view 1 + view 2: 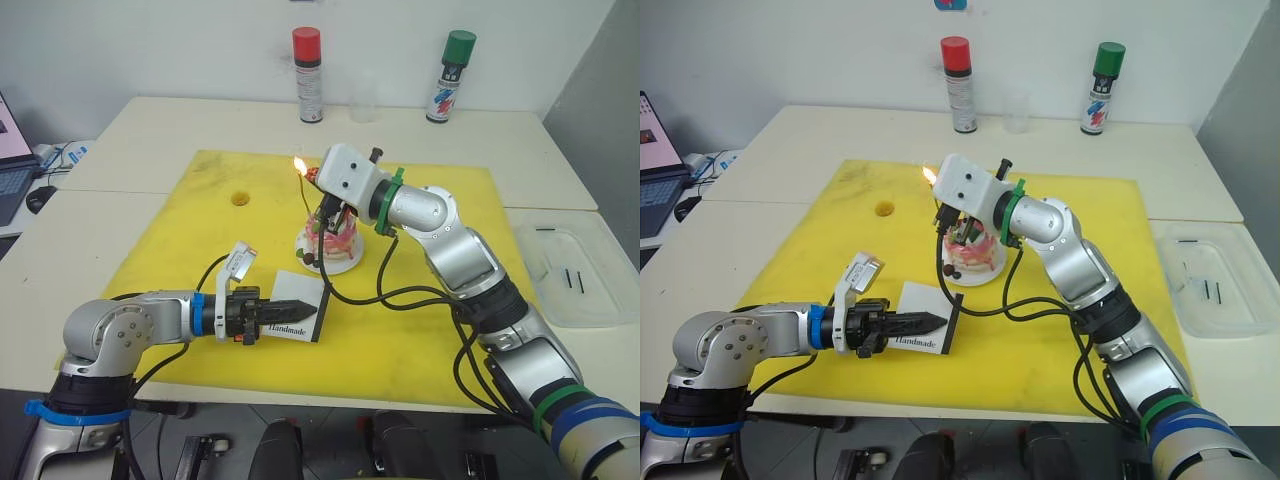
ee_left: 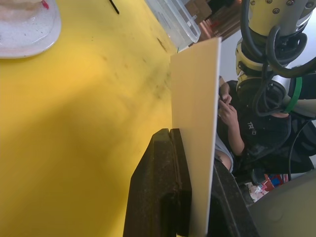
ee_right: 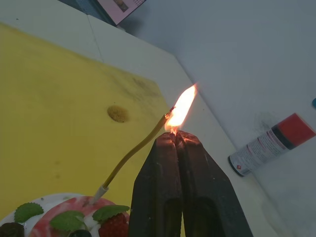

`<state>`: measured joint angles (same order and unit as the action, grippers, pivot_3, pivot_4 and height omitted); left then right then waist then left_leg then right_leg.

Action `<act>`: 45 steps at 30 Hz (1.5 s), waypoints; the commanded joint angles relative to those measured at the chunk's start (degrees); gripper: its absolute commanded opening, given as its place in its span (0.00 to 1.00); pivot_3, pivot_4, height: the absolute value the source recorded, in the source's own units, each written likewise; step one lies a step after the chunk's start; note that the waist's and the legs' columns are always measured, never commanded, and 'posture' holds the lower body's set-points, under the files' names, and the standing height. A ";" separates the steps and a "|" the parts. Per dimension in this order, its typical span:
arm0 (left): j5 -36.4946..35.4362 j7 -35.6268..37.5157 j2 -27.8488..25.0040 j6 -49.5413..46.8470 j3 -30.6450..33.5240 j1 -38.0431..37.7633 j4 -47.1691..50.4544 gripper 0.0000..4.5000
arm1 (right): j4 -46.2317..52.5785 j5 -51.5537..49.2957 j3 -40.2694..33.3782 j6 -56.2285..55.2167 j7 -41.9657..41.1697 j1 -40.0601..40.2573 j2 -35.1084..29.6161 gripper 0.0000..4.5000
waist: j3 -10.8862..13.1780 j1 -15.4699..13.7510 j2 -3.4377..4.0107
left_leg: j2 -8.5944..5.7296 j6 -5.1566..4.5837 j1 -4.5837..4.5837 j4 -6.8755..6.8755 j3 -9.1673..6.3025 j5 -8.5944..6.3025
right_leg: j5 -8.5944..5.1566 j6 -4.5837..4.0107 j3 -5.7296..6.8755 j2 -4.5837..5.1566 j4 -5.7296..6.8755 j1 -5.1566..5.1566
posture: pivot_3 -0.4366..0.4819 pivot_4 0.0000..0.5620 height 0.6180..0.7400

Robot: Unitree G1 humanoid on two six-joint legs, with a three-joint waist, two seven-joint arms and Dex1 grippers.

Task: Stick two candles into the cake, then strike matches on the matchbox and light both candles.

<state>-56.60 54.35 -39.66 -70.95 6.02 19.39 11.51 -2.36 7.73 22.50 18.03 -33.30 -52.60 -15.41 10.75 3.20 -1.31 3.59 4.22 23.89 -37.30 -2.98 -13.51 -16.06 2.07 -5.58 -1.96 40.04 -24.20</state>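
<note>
Right claw (image 3: 175,136), pinched shut, flames beside the yellowish candle (image 3: 133,153) tip leaning out from the cake (image 1: 973,256).

Access to the cake (image 1: 334,243) from the right and above is blocked by the right end effector (image 3: 176,136), its arm and trailing cables (image 1: 400,295). The near-left approach is barred by the matchbox held roughly flat. Open yellow mat (image 1: 220,225) lies left of the cake. Two spray cans (image 1: 308,75) stand at the surface's far edge.
</note>
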 commanded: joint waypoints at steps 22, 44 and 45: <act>-0.87 0.19 0.14 0.48 -0.15 1.54 0.47 0.00 | 3.23 0.04 -2.11 -0.41 -1.97 0.03 0.18 0.01 | 0.00 0.01 0.00 | 0.00 0.00 0.00 0.02 0.00 0.00 | 0.00 0.00 0.00 0.00 0.00 0.00 | 0.48 0.27 0.70; -0.09 0.05 2.43 1.43 -1.93 2.25 -1.17 0.00 | 14.16 -8.47 -28.92 17.76 2.86 4.17 -12.38 0.01 | 0.00 -1.34 0.00 | -0.06 0.00 0.01 0.15 0.00 0.00 | 0.02 -0.06 0.01 0.04 -0.11 0.03 | 0.48 0.27 0.70; -0.21 -0.19 2.77 1.33 -1.90 2.19 -1.18 0.00 | 15.64 -9.37 -31.33 20.53 3.07 6.17 -13.65 0.01 | 0.00 -1.33 0.00 | -0.06 0.00 0.01 0.15 0.02 0.00 | 0.02 -0.07 0.00 0.05 -0.11 0.01 | 0.48 0.27 0.70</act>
<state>-56.29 54.28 -37.48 -70.46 3.93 21.03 9.57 9.06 0.27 -4.84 35.35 -30.87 -47.03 -27.79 10.75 1.87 -1.31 3.53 4.22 23.90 -37.13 -2.93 -13.51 -16.05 2.00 -5.61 -1.91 39.93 -24.21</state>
